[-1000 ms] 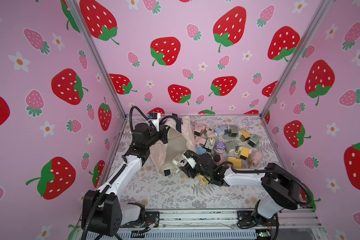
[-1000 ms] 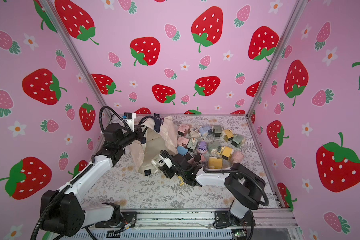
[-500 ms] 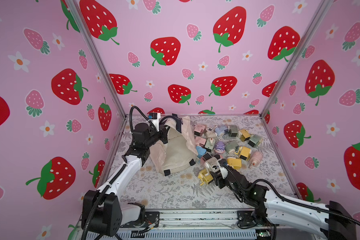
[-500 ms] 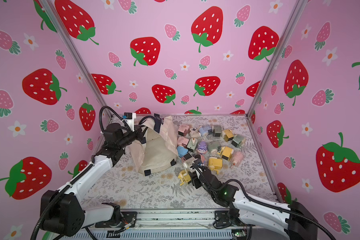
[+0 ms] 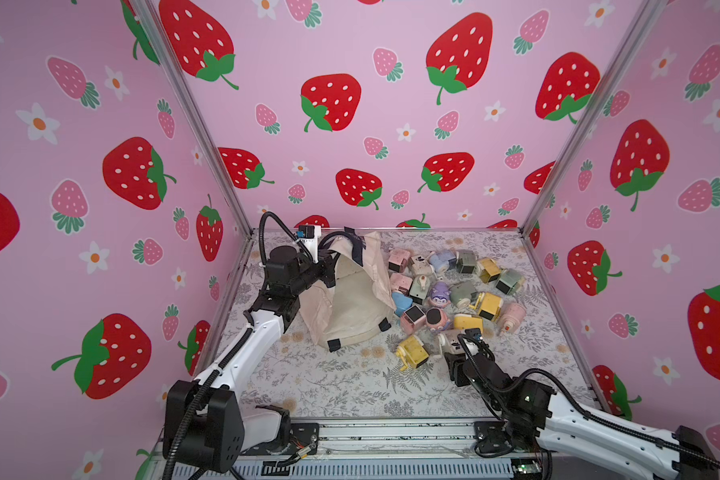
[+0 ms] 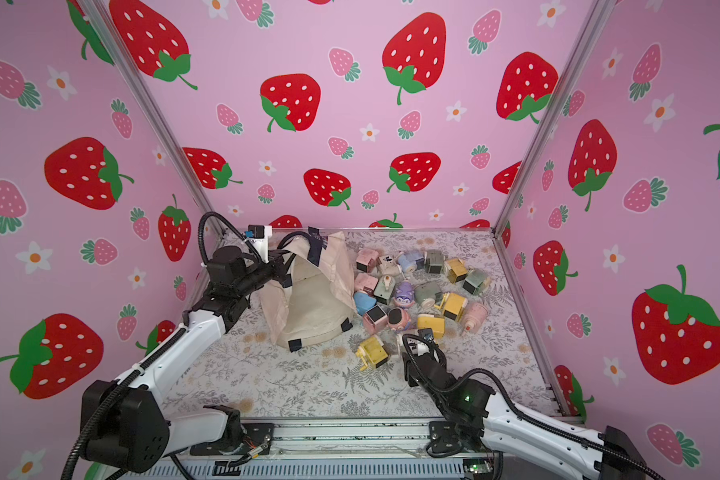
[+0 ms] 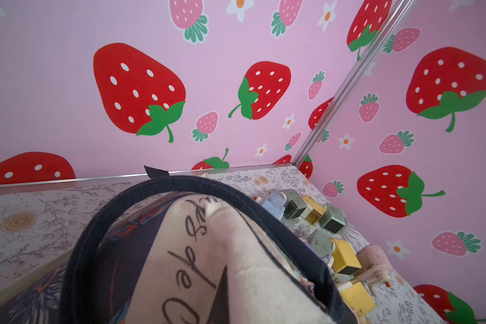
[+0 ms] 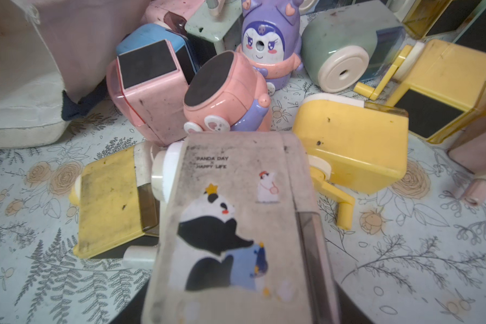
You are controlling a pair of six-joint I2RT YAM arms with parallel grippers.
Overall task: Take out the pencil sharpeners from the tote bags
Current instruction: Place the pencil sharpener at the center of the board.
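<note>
With the left pincer [image 5: 329, 266] clamped on the tote bag [image 5: 354, 303] and the right pincer [image 5: 454, 347] pinching the panda sharpener [image 8: 236, 210] low beside the heaped pencil sharpeners [image 5: 454, 286] on the counter [image 5: 350, 382], I'd worry a clumsy release knocks the yellow sharpener [image 5: 412, 352] tumbling.

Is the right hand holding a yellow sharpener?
No, the right hand holds a cream panda-print sharpener; yellow sharpeners lie loose beside it.

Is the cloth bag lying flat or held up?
Held up: the left claw grips the tote bag at its raised top edge.
</note>
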